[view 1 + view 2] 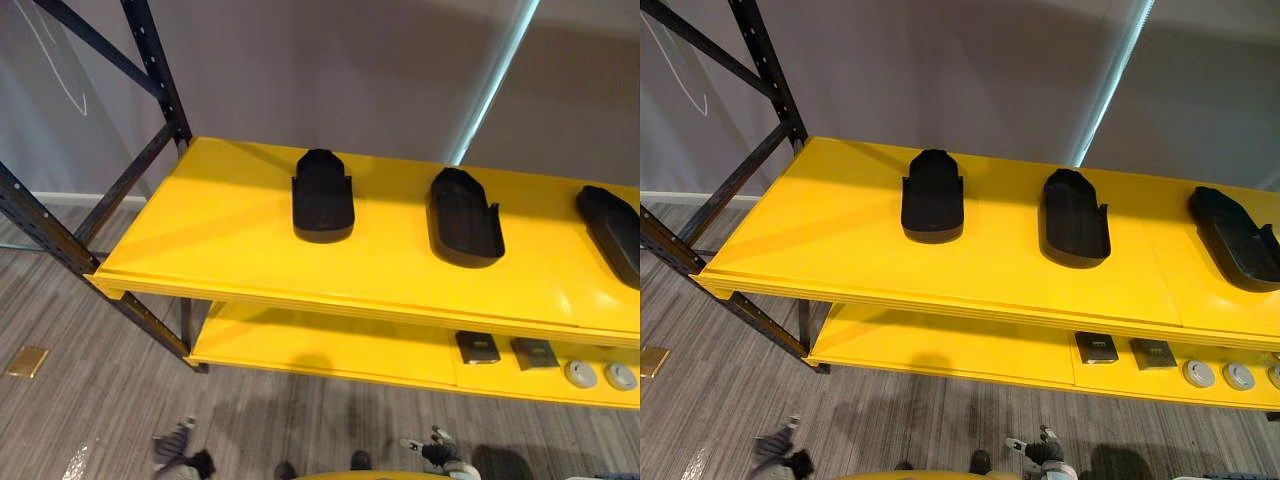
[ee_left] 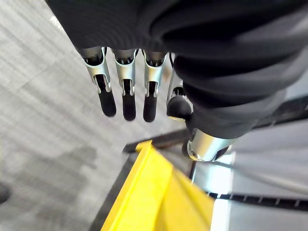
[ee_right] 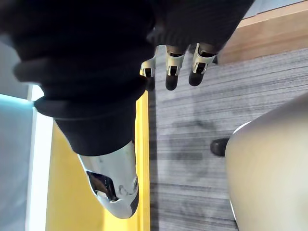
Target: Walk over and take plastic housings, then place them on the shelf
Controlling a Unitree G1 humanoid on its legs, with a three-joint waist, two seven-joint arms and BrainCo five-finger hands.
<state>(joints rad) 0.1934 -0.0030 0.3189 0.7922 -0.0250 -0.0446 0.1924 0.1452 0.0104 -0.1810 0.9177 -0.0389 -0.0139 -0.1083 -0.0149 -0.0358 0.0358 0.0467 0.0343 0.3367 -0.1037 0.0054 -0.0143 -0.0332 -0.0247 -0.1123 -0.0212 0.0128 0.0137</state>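
On the left, the left hand (image 2: pixel 124 79) hangs low over the grey floor (image 2: pixel 43 120), beside the corner of the rack. Its fingers are straight and loose, and it holds nothing. Next comes the black frame (image 1: pixel 150 60) that holds up the yellow shelf (image 1: pixel 220 220). The left part of the shelf is bare. Then three black plastic housings lie on it in a row: the left housing (image 1: pixel 323 195), the middle housing (image 1: pixel 465 218) and the right housing (image 1: pixel 612 230), with gaps between them. Under them is the lower shelf (image 1: pixel 300 345), with two dark square pieces (image 1: pixel 478 347) and three round grey discs (image 1: pixel 580 374) at its right end. On the right, the right hand (image 3: pixel 172 67) hangs down too, fingers loose and empty. Both hands are free, so the job now is probably to go and get one more housing. It should turn slowly and keep its arms clear of the shelf edge. It should hold the new housing by its long sides. The bare left part looks like the best place for it, laid flat and far from the front edge.
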